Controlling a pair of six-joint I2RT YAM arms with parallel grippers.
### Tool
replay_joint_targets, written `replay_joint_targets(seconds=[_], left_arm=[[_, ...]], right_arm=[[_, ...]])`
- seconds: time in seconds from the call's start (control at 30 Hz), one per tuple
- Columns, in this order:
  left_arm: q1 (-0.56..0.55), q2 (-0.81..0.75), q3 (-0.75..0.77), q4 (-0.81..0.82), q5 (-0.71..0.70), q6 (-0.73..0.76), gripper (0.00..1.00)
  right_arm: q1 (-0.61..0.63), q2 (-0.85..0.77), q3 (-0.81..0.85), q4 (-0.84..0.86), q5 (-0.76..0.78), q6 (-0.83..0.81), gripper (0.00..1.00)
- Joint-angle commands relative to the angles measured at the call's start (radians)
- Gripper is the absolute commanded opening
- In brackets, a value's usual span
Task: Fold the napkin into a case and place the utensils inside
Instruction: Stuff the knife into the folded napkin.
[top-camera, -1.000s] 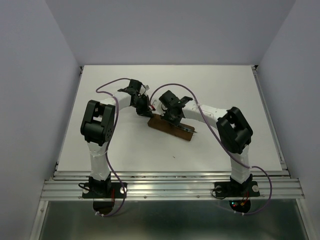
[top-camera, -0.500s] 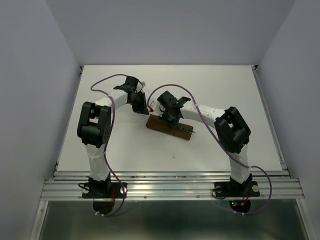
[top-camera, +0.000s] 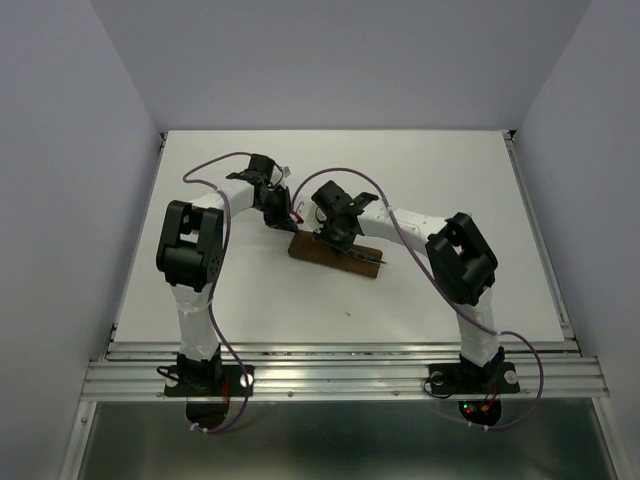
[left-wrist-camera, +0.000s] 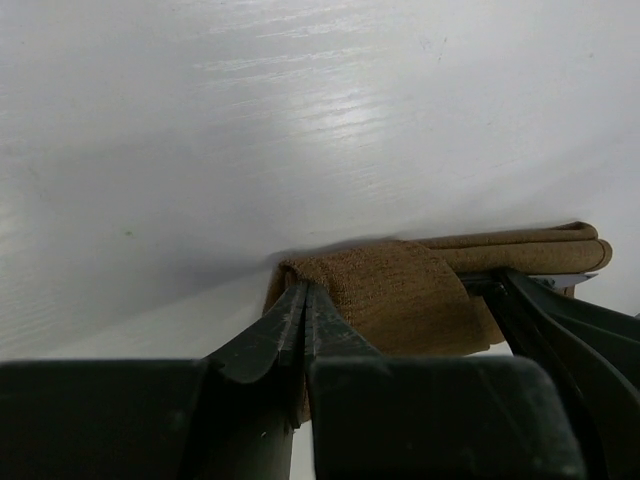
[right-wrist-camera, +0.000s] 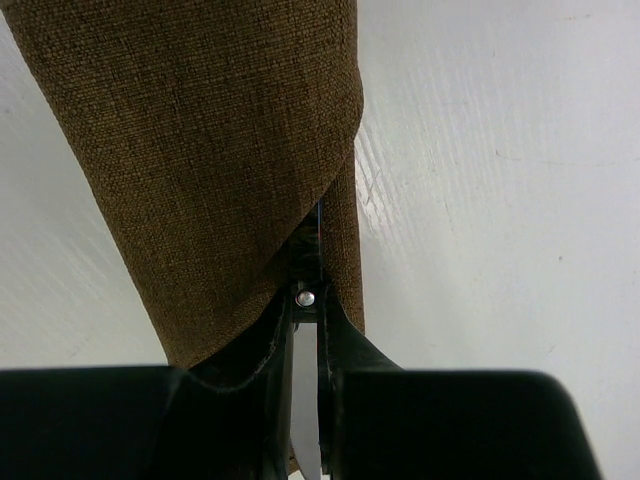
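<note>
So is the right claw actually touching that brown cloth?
Touching. The right wrist view shows the right gripper clamped shut on a fold of the napkin.

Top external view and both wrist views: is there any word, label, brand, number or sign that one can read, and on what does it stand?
None: no text can be read in any view.
The napkin and the table are plain.
Any marking on the left arm or the right arm is too small to tell.
</note>
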Motion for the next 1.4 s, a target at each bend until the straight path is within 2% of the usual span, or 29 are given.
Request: replay_joint_targets(seconds=[0.0,0.47,0.77,0.83,0.9,0.93,1.37], left_arm=[[-0.026,0.049,0.056,-0.036,0.043,0.039,0.13],[-0.044,0.050,0.070,-0.013,0.038,0.019,0.13],[-0.001,-0.015,0.064,-0.039,0.006,0.033,0.13],[0.008,-0.023,0.053,-0.039,0.006,0.036,0.13],[0.013,-0.030,0.041,-0.041,0.006,0.041,0.13],[0.013,-0.033,0.032,-0.042,0.006,0.041,0.13],[0.011,-0.061,-0.024,-0.044,0.005,0.047,0.13]], right_arm=[[0.020,0.018,0.052,-0.006,-0.033,-0.022,0.01],[0.030,0.013,0.066,-0.015,0.029,-0.057,0.01],[0.030,0.018,0.070,-0.023,0.029,-0.076,0.01],[0.030,0.019,0.072,-0.024,0.036,-0.065,0.07],[0.030,0.018,0.075,-0.027,0.035,-0.050,0.27],[0.030,0.015,0.075,-0.027,0.033,-0.039,0.29],[0.030,-0.020,0.046,0.003,0.047,0.011,0.30]])
